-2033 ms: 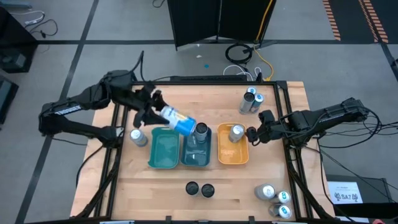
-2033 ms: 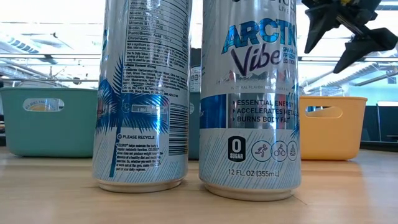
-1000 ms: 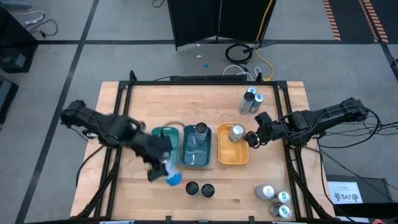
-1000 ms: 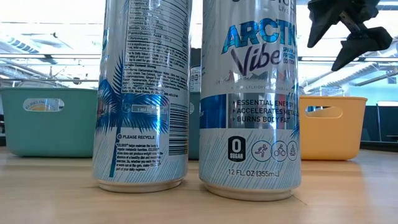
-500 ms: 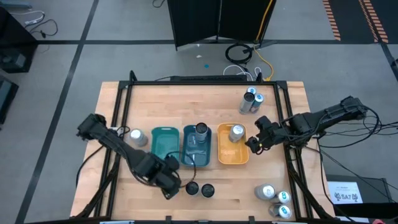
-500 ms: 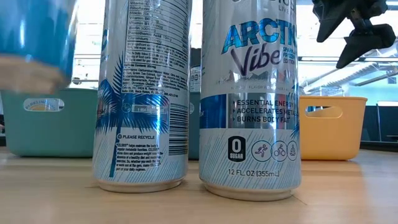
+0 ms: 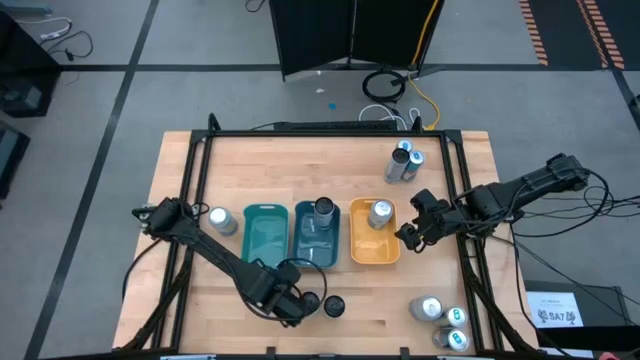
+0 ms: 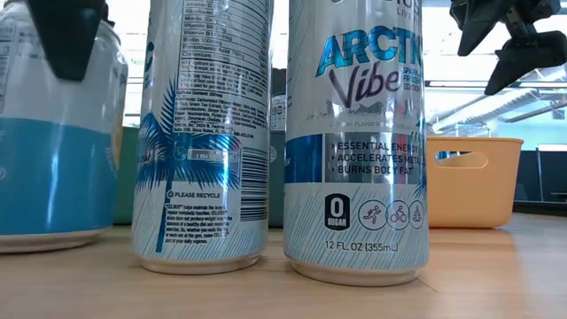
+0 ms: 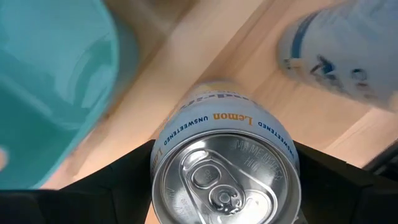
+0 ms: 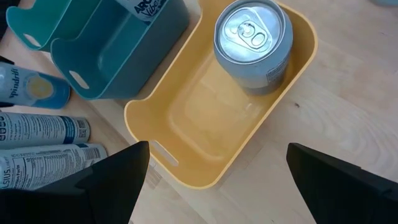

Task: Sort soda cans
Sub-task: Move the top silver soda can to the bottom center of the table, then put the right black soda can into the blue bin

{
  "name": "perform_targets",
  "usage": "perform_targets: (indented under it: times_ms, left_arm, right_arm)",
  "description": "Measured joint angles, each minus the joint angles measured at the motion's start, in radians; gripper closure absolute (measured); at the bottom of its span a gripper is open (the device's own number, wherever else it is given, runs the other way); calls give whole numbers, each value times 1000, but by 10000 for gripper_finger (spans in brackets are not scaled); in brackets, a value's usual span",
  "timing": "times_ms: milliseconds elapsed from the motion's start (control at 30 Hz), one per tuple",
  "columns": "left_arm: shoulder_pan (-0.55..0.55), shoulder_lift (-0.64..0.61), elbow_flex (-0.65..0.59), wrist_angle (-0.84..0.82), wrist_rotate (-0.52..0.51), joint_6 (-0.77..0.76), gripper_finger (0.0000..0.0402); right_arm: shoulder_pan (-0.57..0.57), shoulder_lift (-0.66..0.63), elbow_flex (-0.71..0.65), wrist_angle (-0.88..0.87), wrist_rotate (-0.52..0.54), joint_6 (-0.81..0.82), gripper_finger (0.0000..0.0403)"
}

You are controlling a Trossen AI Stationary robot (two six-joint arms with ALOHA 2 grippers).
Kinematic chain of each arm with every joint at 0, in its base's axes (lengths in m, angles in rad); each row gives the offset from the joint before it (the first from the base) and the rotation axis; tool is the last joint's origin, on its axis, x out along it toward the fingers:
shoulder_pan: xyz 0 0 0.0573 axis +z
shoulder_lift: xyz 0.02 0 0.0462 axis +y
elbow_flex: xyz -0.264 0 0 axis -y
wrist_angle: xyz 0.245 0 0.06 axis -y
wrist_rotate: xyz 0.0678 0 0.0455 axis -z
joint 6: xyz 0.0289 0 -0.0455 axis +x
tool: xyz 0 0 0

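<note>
Your left pincer [image 9: 224,205] is pinching the lemon can [image 9: 225,168] upright, low at the bench's [image 7: 390,300] front edge, just beside two dark-topped cans [image 7: 322,304]. Judged risk: releasing or swinging here could topple those neighbours. Right pincer [image 7: 409,231] hangs spread beside the orange tray [image 7: 374,250].
</note>
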Motion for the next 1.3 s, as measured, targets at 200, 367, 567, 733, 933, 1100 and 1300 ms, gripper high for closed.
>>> perform_targets:
  times_ms: [200, 367, 567, 733, 933, 1100, 1300]
  left_arm:
    - [1, -1, 0, 18, -1, 0, 81]
    - [-2, -2, 0, 34, -1, 0, 81]
    - [-2, -2, 0, 34, 0, -23, 51]
    - [-2, -2, -1, 35, 1, -24, 14]
    - [-2, -2, -1, 33, 65, -27, 3]
    - [-2, -2, 21, 23, 102, -27, 2]
    - [-2, -3, 110, -30, 76, -13, 2]
  right_arm:
    - [0, 0, 0, 0, 0, 0, 30]
    - [0, 0, 0, 1, 0, 0, 30]
    - [0, 0, 0, 2, -1, 0, 30]
    - [0, 0, 0, 3, -2, 0, 30]
    - [0, 0, 0, 4, -3, 0, 30]
    - [1, 0, 0, 4, -5, 0, 30]
    - [27, 0, 0, 9, -5, 0, 30]
